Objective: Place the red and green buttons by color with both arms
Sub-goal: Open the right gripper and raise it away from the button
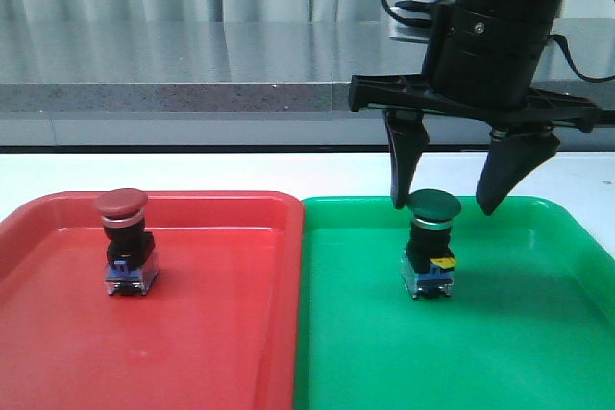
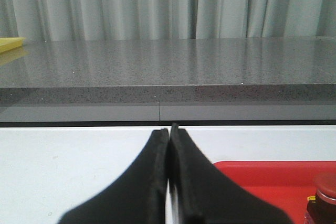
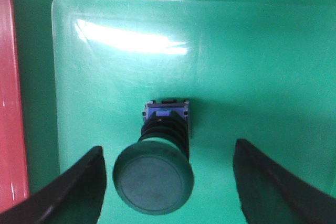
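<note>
The red button (image 1: 122, 204) stands upright in the red tray (image 1: 221, 333); its cap edge shows in the left wrist view (image 2: 325, 187). The green button (image 1: 433, 205) stands upright in the green tray (image 1: 519, 333). My right gripper (image 1: 444, 206) is open, its fingers on either side of the green cap without touching it; the right wrist view shows the cap (image 3: 153, 177) between the fingertips, nearer one of them. My left gripper (image 2: 169, 132) is shut and empty, over the white table beside the red tray (image 2: 273, 179). The left arm is out of the front view.
The two trays sit side by side on a white table (image 1: 192, 170). A grey stone counter (image 1: 192, 74) runs behind it, with curtains beyond. A yellow object (image 2: 9, 43) lies at the counter's far end in the left wrist view.
</note>
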Robot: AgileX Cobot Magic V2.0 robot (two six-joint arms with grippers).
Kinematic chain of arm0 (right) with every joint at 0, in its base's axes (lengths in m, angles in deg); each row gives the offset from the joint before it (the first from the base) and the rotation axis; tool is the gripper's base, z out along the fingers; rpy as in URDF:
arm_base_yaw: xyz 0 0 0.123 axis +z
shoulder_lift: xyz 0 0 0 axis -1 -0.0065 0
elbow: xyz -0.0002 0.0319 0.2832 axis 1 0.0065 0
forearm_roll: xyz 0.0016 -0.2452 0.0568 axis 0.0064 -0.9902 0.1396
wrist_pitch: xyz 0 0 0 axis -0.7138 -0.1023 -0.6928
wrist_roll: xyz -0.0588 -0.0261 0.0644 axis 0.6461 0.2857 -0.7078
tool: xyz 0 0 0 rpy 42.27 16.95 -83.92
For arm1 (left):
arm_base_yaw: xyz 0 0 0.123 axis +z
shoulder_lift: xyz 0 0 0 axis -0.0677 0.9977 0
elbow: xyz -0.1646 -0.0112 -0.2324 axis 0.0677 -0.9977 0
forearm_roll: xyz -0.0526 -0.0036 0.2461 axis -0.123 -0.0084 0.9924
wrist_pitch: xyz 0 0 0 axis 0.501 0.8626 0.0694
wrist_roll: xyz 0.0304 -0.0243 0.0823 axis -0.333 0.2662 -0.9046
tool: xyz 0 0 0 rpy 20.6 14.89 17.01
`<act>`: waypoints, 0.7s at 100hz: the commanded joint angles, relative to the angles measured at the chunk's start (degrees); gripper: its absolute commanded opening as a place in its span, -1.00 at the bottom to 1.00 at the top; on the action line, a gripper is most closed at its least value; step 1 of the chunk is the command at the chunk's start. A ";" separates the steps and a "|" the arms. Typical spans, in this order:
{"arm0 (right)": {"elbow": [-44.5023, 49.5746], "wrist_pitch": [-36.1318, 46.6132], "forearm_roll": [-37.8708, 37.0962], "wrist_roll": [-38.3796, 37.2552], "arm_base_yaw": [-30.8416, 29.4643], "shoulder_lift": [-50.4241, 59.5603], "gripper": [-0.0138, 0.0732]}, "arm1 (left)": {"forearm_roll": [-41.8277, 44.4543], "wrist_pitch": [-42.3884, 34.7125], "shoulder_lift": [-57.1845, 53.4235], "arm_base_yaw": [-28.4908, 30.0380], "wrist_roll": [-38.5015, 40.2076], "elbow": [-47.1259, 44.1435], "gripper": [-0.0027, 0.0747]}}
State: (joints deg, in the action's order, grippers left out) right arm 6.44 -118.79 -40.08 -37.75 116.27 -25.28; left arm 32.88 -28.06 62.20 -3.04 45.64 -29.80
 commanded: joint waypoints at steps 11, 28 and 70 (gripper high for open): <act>-1.46 -0.12 -0.48 0.43 0.03 3.35 0.54 | -0.43 -4.34 -1.24 0.12 -0.03 -0.59 -0.98; -1.46 -2.03 -0.55 1.51 0.03 6.53 0.54 | -0.43 -4.34 -1.24 0.12 -0.03 -0.59 -0.98; -0.69 -0.76 -7.74 3.33 0.03 24.22 -0.84 | -0.43 -4.34 -1.24 0.12 -0.03 -0.59 -0.98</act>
State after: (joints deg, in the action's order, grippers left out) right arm 6.59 -121.22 -44.92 -35.08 116.27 -6.68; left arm 32.88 -28.06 62.20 -3.04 45.64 -29.80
